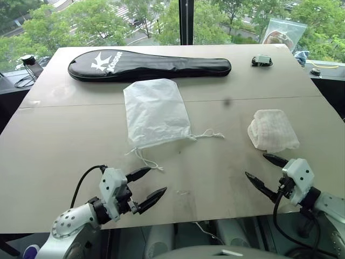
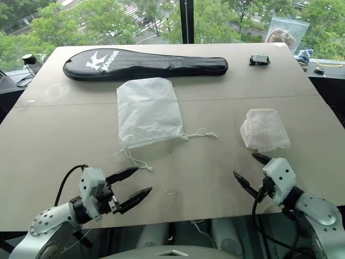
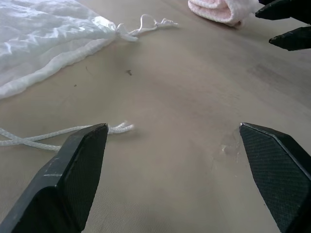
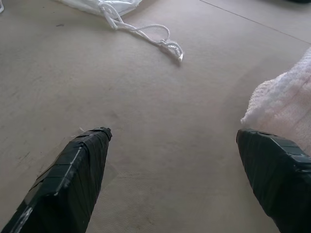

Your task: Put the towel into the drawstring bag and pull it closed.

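Our right gripper (image 1: pixel 267 168) wide open, empty | towel (image 1: pixel 273 130) just past it | our left gripper (image 1: pixel 145 186) wide open | drawstring bag (image 1: pixel 156 112) farther off

The right pincer (image 4: pixel 172 179) is seen spread wide and empty just over the bare tabletop (image 4: pixel 146 107). The towel (image 4: pixel 286 102) sits right by one finger, with the drawstring bag (image 4: pixel 104 5) cords (image 4: pixel 150 36) trailed out farther off.

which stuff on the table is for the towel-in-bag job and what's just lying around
For the job: towel; drawstring bag with its cords.

Lying about: black racket cover; clear plastic zip bag; small black-and-white object at the far edge.
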Motion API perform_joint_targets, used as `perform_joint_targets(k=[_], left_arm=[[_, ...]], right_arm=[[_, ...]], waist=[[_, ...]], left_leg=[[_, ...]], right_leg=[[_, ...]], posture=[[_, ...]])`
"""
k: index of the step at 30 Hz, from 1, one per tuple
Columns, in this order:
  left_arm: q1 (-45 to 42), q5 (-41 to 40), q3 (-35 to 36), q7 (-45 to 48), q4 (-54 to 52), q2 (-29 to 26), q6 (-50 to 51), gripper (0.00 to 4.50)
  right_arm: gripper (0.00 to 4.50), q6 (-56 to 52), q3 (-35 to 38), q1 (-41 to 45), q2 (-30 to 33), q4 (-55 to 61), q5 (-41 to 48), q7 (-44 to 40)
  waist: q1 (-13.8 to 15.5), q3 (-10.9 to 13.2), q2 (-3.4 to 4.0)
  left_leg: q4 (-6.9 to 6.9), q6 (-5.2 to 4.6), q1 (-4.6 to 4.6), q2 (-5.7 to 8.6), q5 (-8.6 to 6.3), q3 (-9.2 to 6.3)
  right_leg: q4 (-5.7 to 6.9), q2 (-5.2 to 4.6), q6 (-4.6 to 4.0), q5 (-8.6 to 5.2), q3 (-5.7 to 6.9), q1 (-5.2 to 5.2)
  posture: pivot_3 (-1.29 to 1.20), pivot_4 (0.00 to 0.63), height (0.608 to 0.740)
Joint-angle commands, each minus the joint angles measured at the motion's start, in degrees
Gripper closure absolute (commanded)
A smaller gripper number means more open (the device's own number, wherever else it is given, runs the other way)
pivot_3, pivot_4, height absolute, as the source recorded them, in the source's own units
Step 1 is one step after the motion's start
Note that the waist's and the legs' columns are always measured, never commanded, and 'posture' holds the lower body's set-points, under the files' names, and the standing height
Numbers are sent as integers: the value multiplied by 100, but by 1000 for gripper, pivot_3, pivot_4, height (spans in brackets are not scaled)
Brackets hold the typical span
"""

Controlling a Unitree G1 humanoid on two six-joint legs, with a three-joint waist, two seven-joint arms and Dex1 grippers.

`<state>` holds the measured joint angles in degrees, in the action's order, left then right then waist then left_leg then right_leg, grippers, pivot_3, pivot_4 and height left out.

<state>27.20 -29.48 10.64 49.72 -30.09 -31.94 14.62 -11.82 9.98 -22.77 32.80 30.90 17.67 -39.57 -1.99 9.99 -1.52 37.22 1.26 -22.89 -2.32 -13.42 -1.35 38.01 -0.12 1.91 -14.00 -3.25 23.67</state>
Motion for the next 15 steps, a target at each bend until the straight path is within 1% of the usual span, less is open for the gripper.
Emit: perform_joint_targets(k=[1, 4, 7, 11, 13, 15], left_arm=[[-285, 194, 142, -151, 267, 114, -474, 11], [-914, 847, 319, -591, 684, 146, -1134, 11], [-1205, 1719, 239, -975, 995, 163, -1957, 11], [-1455, 3137, -74, -1654, 1163, 56, -2516, 11], [-1578, 3630, -180, -1925, 1191, 19, -2695, 11], [-1780, 4302, -339, -2320, 1255, 3, -2877, 11]], right_arm=[[23, 280, -7, 82, 25, 225, 143, -189], [23, 414, -248, 230, 90, 556, 338, -501], [23, 409, -322, 212, 241, 685, 406, -725], [23, 537, -428, 119, 397, 714, 344, -931], [23, 581, -463, 104, 412, 699, 302, -948], [23, 575, -492, 145, 375, 679, 304, -890]], waist=[[0, 0, 0], [21, -1, 4], [28, -6, 5], [41, -10, -2], [62, -9, -2], [105, -9, -2]], left_leg=[[0, 0, 0, 0, 0, 0], [0, 0, 3, 1, 0, -4], [1, 0, 3, -2, 0, -9], [-1, -6, 1, 5, -3, 6], [-2, -7, 0, 5, -4, 6], [-2, -7, 2, 4, -4, 5]], right_leg=[[0, 0, 0, 0, 0, 0], [2, 3, 0, 0, 3, -1], [3, 9, 0, 1, 6, -4], [-5, 3, 2, 2, -11, -7], [-6, 3, 3, 2, -10, -7], [-5, 4, 3, 3, -9, -7]], posture=[[0, 150, 740], [0, 150, 740], [0, 150, 740], [0, 150, 740], [0, 150, 740], [0, 150, 740]])
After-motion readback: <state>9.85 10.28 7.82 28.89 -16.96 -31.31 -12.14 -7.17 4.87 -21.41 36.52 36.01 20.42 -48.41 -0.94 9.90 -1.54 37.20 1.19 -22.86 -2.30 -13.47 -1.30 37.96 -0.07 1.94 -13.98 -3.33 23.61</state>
